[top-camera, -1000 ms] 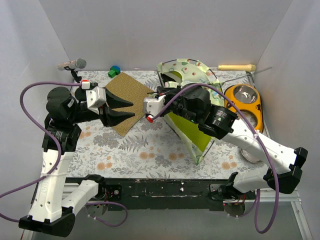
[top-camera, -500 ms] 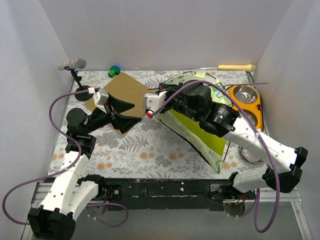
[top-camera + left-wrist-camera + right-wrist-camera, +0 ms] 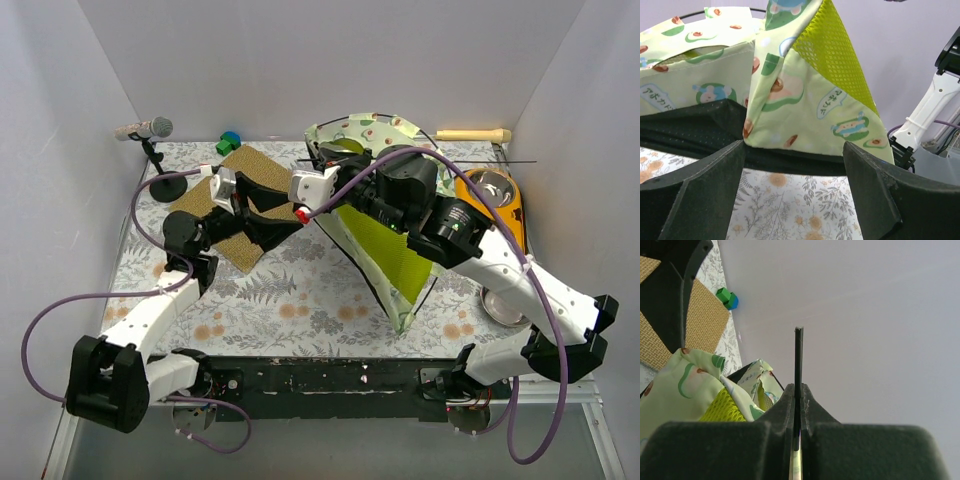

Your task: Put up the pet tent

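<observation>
The pet tent (image 3: 385, 235) stands half raised at mid-table, with cream-green printed fabric, lime mesh lining and a black underside. My right gripper (image 3: 325, 158) is at its upper left edge. In the right wrist view the right gripper (image 3: 798, 392) is shut on a thin black pole (image 3: 798, 355) that sticks up between the fingers, with tent fabric (image 3: 685, 390) at the lower left. My left gripper (image 3: 285, 215) is open and empty, just left of the tent. In the left wrist view it (image 3: 795, 150) faces the tent's corner (image 3: 805, 100) close ahead, not touching.
A brown textured mat (image 3: 235, 190) lies under the left arm. A microphone on a stand (image 3: 150, 128) and a green-blue block (image 3: 229, 142) are at the back left. An orange double bowl (image 3: 490, 200), a wooden-handled tool (image 3: 472, 135) and a metal bowl (image 3: 500, 305) are on the right.
The left arm has stretched right, bringing its open gripper up to the tent. The right arm tipped the tent down, then lifted it upright again, still gripping the pole.
</observation>
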You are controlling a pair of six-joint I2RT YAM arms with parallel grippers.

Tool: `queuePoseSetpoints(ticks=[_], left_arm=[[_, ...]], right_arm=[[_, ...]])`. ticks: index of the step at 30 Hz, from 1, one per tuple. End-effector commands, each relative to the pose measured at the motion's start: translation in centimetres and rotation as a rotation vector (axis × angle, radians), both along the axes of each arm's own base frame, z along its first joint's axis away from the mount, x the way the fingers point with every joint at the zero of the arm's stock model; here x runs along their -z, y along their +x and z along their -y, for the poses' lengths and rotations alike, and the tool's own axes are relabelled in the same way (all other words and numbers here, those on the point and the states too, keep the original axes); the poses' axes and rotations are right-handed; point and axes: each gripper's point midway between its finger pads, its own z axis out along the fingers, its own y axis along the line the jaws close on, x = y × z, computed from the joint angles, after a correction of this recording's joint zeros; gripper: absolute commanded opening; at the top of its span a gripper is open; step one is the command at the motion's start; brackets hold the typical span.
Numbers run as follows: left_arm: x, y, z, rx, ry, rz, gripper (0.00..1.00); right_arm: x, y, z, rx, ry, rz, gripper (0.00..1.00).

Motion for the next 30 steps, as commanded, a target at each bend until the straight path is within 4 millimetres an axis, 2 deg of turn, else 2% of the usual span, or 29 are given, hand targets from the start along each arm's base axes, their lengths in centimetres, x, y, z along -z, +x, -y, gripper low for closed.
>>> queuePoseSetpoints(ticks=[1, 10, 12, 17, 24, 26, 30], left_arm=[[-3.5, 0.4, 0.2, -0.028, -0.104, 0.112, 0.78], [-3.0, 1.8, 0.9, -0.046, -0.152, 0.089, 0.77], [-3.5, 1.6, 1.4, -0.029, -0.164, 0.101, 0.75], [-4.1, 0.8, 3.1, 0.026, -0.177, 0.137, 0.50], [-6.7, -0.2, 2.6, -0.011, -0.126, 0.278, 0.06], [-7.1, -0.3, 2.4, -0.042, -0.079, 0.312, 0.01], [-6.9, -0.6, 2.4, -0.054, 0.021, 0.374, 0.00]], right_arm=[[-3.4, -0.4, 0.3, -0.013, 0.074, 0.054, 0.01], [-4.3, -0.3, -0.1, -0.021, 0.087, 0.072, 0.01], [-4.5, -0.2, -0.2, -0.022, 0.090, 0.071, 0.01], [-4.4, -0.3, -0.4, -0.030, 0.080, 0.062, 0.01], [-0.2, -0.1, 0.1, -0.019, -0.048, -0.048, 0.01], [0.9, 0.0, 0.3, -0.019, -0.069, -0.082, 0.01], [2.1, 0.1, 0.5, -0.025, -0.094, -0.139, 0.01]])
